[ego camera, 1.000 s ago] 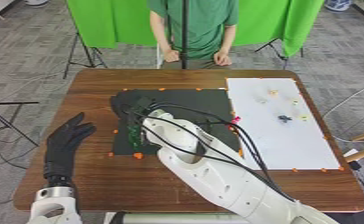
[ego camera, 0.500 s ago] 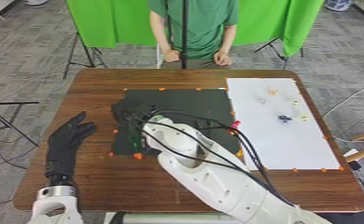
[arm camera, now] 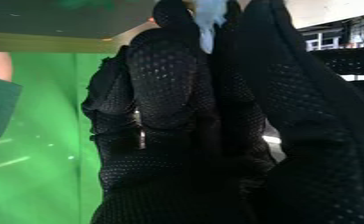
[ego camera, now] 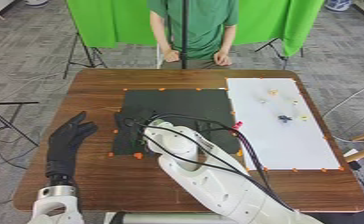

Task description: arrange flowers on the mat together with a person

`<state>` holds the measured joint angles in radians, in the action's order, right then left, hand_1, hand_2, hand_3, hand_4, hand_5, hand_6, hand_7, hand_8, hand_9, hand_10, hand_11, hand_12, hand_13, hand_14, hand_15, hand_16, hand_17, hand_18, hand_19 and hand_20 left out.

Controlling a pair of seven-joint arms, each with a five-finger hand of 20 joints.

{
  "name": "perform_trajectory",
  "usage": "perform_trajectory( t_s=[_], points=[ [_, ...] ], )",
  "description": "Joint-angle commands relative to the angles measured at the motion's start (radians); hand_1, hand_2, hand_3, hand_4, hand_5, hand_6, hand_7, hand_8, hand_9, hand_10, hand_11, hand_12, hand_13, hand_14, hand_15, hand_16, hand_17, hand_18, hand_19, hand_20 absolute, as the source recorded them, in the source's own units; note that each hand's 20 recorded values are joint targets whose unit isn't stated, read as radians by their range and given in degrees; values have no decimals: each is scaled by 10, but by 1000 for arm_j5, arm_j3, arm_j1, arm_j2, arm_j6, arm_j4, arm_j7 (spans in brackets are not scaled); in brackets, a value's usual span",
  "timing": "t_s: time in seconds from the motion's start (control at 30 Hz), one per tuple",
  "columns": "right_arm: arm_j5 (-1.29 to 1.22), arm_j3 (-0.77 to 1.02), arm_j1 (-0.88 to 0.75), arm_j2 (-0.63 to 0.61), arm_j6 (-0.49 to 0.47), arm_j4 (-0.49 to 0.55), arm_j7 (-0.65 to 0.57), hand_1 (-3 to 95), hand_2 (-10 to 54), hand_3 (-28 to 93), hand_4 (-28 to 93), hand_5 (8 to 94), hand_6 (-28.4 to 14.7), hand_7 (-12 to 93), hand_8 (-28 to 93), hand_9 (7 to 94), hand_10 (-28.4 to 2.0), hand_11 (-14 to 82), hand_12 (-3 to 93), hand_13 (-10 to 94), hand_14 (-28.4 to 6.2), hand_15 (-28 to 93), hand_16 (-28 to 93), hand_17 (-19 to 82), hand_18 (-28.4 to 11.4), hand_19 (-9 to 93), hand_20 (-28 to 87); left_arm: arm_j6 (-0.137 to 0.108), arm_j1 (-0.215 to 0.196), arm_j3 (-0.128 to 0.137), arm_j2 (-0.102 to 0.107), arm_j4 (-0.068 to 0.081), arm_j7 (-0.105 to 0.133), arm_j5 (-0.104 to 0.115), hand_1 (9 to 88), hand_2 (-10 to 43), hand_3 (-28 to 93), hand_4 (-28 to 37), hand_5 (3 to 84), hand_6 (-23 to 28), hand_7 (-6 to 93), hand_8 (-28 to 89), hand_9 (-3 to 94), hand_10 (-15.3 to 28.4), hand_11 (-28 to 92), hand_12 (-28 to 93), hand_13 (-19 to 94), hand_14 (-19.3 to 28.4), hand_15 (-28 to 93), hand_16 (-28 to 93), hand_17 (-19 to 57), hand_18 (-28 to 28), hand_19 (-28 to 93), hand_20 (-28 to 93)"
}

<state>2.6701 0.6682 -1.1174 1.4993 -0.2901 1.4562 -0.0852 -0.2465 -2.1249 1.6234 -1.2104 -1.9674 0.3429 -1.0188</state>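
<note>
In the head view my right hand [ego camera: 136,120] is over the left part of the black mat [ego camera: 174,97], and its arm covers much of the mat's middle. In the right wrist view this hand [arm camera: 174,130] has its fingers and thumb closed round a pale blue, petal-like piece [arm camera: 209,22]. A blurred green patch [arm camera: 85,3] lies past the fingertips. My left hand [ego camera: 65,142] is held over the table left of the mat, fingers fairly straight, holding nothing. A small red thing [ego camera: 239,125] shows at the mat's right edge, beside the arm's cables.
On the right, a white sheet [ego camera: 276,145] bears an orange-yellow flower [ego camera: 273,92], a dark blue one [ego camera: 284,118], a yellow-green one [ego camera: 304,118] and other small pieces. Orange markers [ego camera: 138,155] line the mat. Black cables loop over the right arm.
My right hand has moved down a little over the mat, and its forearm has shifted with it. The green stems beside it are now mostly covered. My left hand has stayed still.
</note>
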Motion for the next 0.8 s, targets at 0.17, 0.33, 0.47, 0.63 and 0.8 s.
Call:
perform_trajectory(
  t_s=[0.17,0.33,0.47,0.63,0.8],
  points=[
    [-7,-12,23,-2,-13,19,-15,507,-95,693,-253,587,37,187,-128,663,-129,108,173,774,-64,614,329,346,-225,778,540,6,-24,-1,-16,3,-7,-6,228,-46,701,-264,483,39,109,-59,520,146,186,133,463,175,215,-28,165,132,149,218],
    [-20,-27,39,-15,-28,29,-31,506,-95,693,-254,580,41,186,-130,661,-130,108,173,775,-64,616,325,347,-227,780,540,4,-28,2,-14,0,-5,-4,230,-47,700,-261,483,39,110,-60,520,146,187,133,464,175,216,-28,164,133,150,219],
    [-48,-38,54,-34,-54,50,-36,502,-95,694,-252,575,50,182,-133,658,-131,107,174,774,-64,618,324,346,-229,780,541,-2,-41,9,-17,-7,-2,-4,232,-48,700,-259,482,38,110,-60,519,145,187,133,464,175,215,-28,163,133,151,218],
    [-39,-39,61,-50,-115,72,-21,491,-95,687,-254,534,61,175,-140,648,-140,95,170,774,-66,617,326,344,-234,779,544,-11,-62,22,-24,-18,-3,-5,235,-48,699,-255,483,36,112,-60,519,145,187,133,462,175,215,-28,163,133,150,217],
    [-81,-38,96,-98,-74,120,-35,481,-95,684,-253,510,61,179,-147,636,-149,88,169,770,-70,609,327,341,-237,772,546,-11,-69,26,-30,-23,0,-5,236,-49,698,-251,483,34,114,-61,519,145,187,133,463,175,215,-28,163,133,150,217]
  ],
)
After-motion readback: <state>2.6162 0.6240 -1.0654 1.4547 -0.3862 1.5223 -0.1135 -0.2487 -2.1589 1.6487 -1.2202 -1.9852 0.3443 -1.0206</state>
